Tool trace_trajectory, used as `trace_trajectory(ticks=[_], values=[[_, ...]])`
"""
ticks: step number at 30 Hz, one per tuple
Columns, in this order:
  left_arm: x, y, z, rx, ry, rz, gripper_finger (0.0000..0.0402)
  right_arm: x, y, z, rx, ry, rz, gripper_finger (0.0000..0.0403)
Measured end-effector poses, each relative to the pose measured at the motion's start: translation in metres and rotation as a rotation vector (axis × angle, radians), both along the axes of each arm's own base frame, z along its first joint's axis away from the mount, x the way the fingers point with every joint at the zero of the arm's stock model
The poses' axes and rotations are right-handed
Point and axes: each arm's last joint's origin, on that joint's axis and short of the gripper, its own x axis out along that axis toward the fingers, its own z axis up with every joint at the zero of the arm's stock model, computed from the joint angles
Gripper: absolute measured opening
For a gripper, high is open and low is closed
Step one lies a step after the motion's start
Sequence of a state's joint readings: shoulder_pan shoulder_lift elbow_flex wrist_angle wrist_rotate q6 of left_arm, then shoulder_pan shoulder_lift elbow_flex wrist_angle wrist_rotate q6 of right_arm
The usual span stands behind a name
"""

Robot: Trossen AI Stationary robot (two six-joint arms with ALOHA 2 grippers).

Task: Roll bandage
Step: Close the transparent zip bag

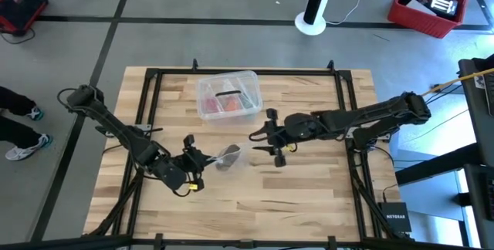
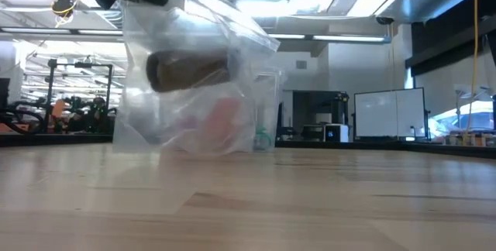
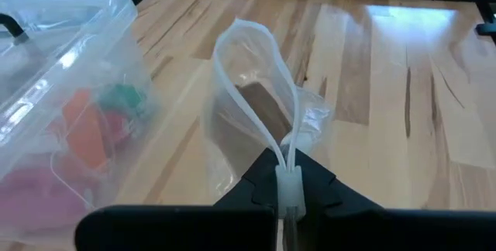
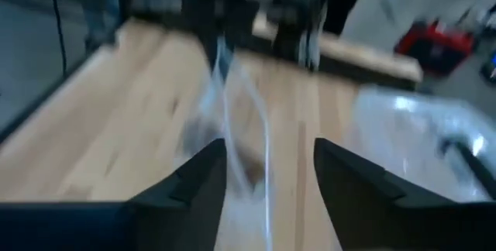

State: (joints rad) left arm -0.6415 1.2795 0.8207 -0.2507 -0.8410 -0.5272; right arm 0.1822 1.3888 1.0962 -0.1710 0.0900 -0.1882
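Wooden table (image 1: 309, 196), clear plastic box (image 1: 228, 94) on it

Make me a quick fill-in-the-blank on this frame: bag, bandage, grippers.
1. The left gripper is shut on the rim of the clear ____.
2. The rolled brown bandage sits ____ the bag.
3. The right gripper has its fingers ____.
4. The box with red contents is made of clear ____.

Missing: bag; inside; open; plastic

Left pincer (image 3: 283, 197) clamped, right pincer (image 4: 270, 175) parted
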Motion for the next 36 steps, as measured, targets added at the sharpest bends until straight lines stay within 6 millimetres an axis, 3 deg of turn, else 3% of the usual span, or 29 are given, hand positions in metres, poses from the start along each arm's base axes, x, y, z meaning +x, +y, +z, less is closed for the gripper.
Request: trace_trajectory(ticks=[4, 11, 16, 19, 27, 33, 36], values=[[0.000, 0.000, 0.001, 0.001, -0.002, -0.001, 0.0001, 0.022, 0.004, -0.003, 0.014, -0.136, 0.015, 0.0203], [-0.001, 0.000, 0.001, 0.006, 0.001, -0.004, 0.0000, 0.064, 0.014, -0.036, 0.027, -0.146, 0.091, 0.0189], [0.000, 0.001, 0.001, 0.008, 0.001, -0.004, 0.0003, 0.091, 0.020, -0.029, 0.024, -0.177, 0.139, 0.0179], [0.000, 0.000, 0.001, 0.009, 0.000, -0.004, 0.0002, 0.105, 0.020, -0.034, 0.005, -0.145, 0.145, 0.0178], [0.000, 0.000, 0.001, 0.005, -0.001, -0.006, 0.0003, 0.118, 0.019, -0.057, -0.035, -0.024, 0.106, 0.0177], [0.000, -0.001, 0.001, 0.008, 0.019, -0.045, 0.0006, 0.119, 0.018, -0.059, -0.121, -0.020, 0.107, 0.0164], [0.000, -0.001, 0.000, 0.000, 0.029, -0.060, 0.0005, 0.115, 0.018, -0.049, -0.132, -0.045, 0.116, 0.0143]])
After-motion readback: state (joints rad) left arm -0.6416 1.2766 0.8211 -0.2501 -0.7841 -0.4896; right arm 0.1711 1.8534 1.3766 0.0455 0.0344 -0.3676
